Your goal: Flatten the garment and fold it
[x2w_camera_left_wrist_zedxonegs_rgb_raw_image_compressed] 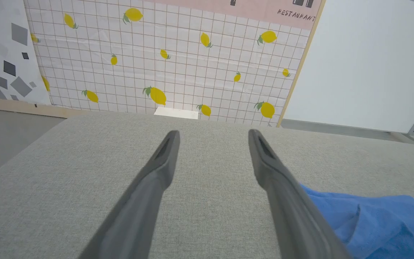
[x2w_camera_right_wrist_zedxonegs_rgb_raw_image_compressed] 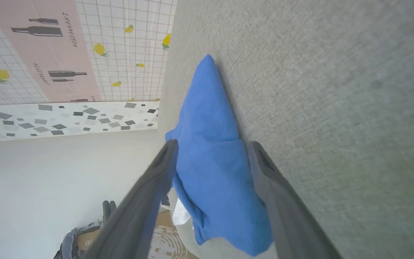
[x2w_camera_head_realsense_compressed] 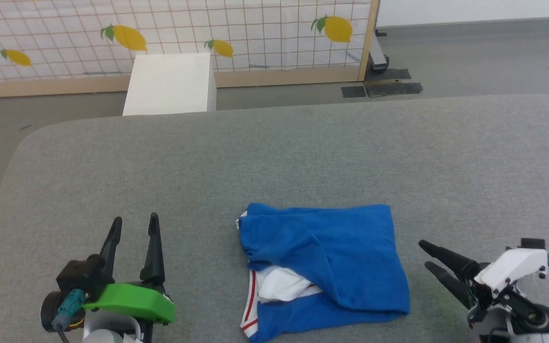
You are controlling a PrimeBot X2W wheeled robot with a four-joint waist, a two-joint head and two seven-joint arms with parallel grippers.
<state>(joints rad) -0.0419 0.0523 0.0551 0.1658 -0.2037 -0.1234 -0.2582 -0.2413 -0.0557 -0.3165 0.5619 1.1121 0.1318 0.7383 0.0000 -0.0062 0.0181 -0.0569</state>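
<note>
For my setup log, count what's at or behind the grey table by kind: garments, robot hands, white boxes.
Garments: 1, the blue jersey
Robot hands: 2, left hand and right hand, both open
White boxes: 1, the white box
Total: 4

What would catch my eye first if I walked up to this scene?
The bright blue jersey, bundled up loosely with white, red-striped trim peeking out, lies near the front of the grey fabric-covered table. The open left hand and open right hand flank it, each with two long dark fingers and holding nothing. Beyond the table stands a cheerful lemon-patterned screen.
</note>
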